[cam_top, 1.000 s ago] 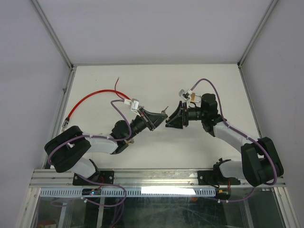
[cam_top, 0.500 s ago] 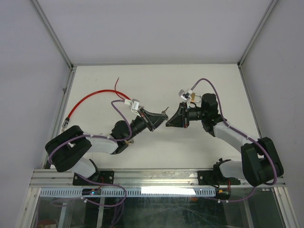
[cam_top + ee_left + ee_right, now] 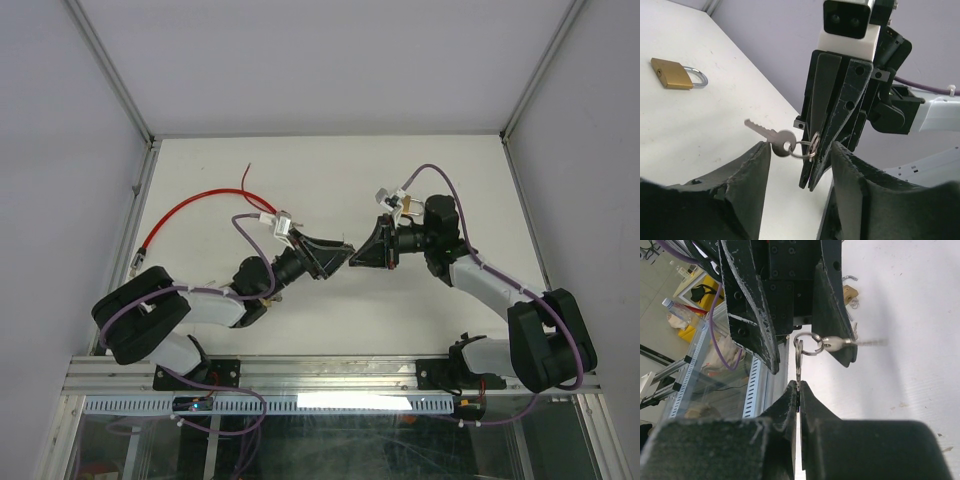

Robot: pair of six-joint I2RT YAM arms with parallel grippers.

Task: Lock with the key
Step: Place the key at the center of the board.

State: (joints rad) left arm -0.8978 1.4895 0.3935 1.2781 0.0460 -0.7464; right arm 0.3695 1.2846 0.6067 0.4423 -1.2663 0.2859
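Surroundings: I see a brass padlock (image 3: pixel 677 75) lying flat on the white worktop (image 3: pixel 715 130), well beyond my left gripper (image 3: pixel 800 148) and off to its left side in the left wrist view.
Cable: a red cable (image 3: pixel 190 206) curves over the worktop, to the left of the left gripper, with one end close by that arm's wrist.
In the way: the right gripper (image 3: pixel 798 390) points straight at the left one, tip to tip above the middle of the worktop. Its black fingers fill the space directly ahead of the left gripper.
Right gripper: pinched tight on a key, which stands edge-on just above its fingertips with the ring through its top.
Left gripper: jaws parted at a middling width, holding nothing that I can see, with the right fingertips and the ring between them.
Key: another silver key (image 3: pixel 765 132) hangs off the ring and sticks out sideways just above the left-hand finger (image 3: pixel 757 170) of the left gripper. I cannot tell whether it touches that finger.
Edges: metal rails (image 3: pixel 130 190) border the worktop, and both grippers sit well inside them.
Open room: bare worktop lies beyond both grippers toward the far rail, and more lies below them toward the arm bases.
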